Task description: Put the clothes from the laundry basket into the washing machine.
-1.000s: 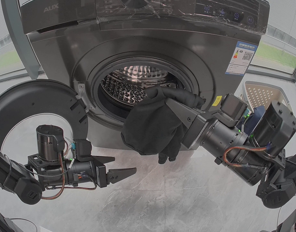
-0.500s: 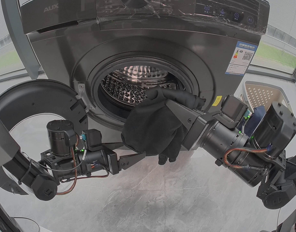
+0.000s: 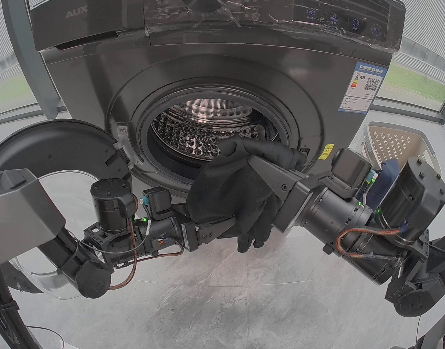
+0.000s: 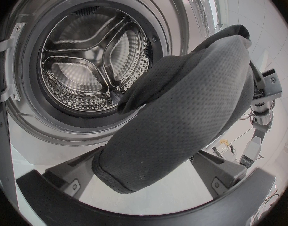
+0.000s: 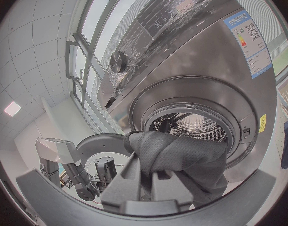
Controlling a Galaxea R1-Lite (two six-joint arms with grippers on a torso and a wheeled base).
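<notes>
A black garment (image 3: pixel 227 195) hangs in front of the washing machine's round opening (image 3: pixel 203 127), with my right gripper (image 3: pixel 254 163) shut on its upper fold. The right wrist view has the cloth (image 5: pixel 181 154) bunched over the right gripper (image 5: pixel 147 170), the steel drum (image 5: pixel 197 126) just behind. My left gripper (image 3: pixel 217 225) is open at the garment's lower edge. In the left wrist view, the left gripper (image 4: pixel 144 173) has its fingers spread on either side of the hanging cloth (image 4: pixel 188 116). The laundry basket (image 3: pixel 397 144) stands at the right with a blue cloth (image 3: pixel 384 175) in it.
The machine's door (image 3: pixel 53 151) is swung open to the left, close behind my left arm. The grey marble floor (image 3: pixel 242 296) lies in front of the machine. A window wall runs behind on both sides.
My left arm has moved right, bringing its open gripper to the garment's lower edge. The right gripper and garment have barely shifted.
</notes>
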